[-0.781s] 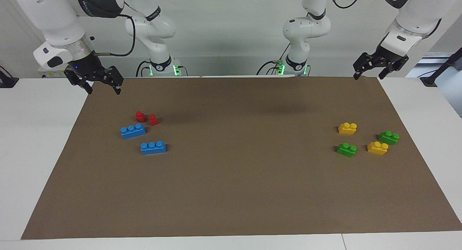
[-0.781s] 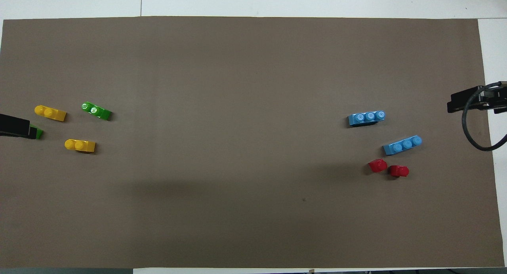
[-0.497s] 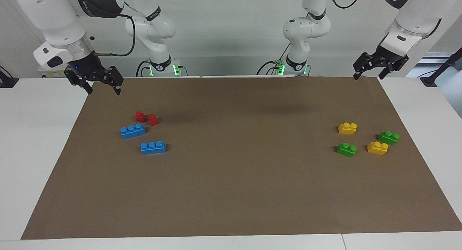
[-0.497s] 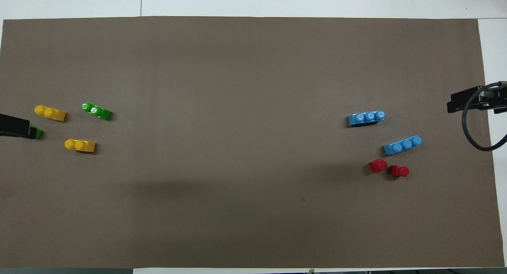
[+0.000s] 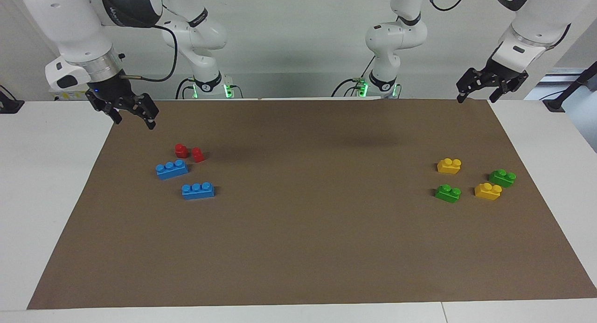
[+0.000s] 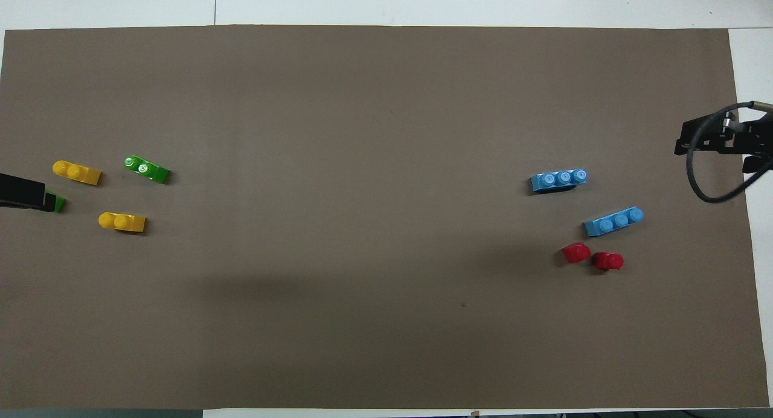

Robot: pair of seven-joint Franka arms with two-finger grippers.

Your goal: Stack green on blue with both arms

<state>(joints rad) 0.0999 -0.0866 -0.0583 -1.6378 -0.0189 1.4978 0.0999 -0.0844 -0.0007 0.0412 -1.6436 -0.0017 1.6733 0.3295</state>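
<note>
Two green bricks lie toward the left arm's end of the brown mat: one (image 5: 447, 193) (image 6: 147, 169) farther from the robots, one (image 5: 502, 177) nearer, half covered in the overhead view (image 6: 57, 203). Two blue bricks (image 5: 171, 169) (image 5: 198, 190) lie toward the right arm's end, also seen in the overhead view (image 6: 613, 221) (image 6: 558, 180). My left gripper (image 5: 476, 98) (image 6: 21, 191) is open, raised over the mat's edge. My right gripper (image 5: 134, 121) (image 6: 712, 143) is open, raised over the mat's edge, apart from the blue bricks.
Two small red pieces (image 5: 181, 150) (image 5: 197, 154) stand just nearer to the robots than the blue bricks. Two yellow bricks (image 5: 449, 165) (image 5: 488, 191) lie among the green ones. The brown mat (image 5: 303, 229) covers most of the white table.
My right gripper has turned and shifted slightly inward over the mat's edge. My left arm and all bricks have not moved.
</note>
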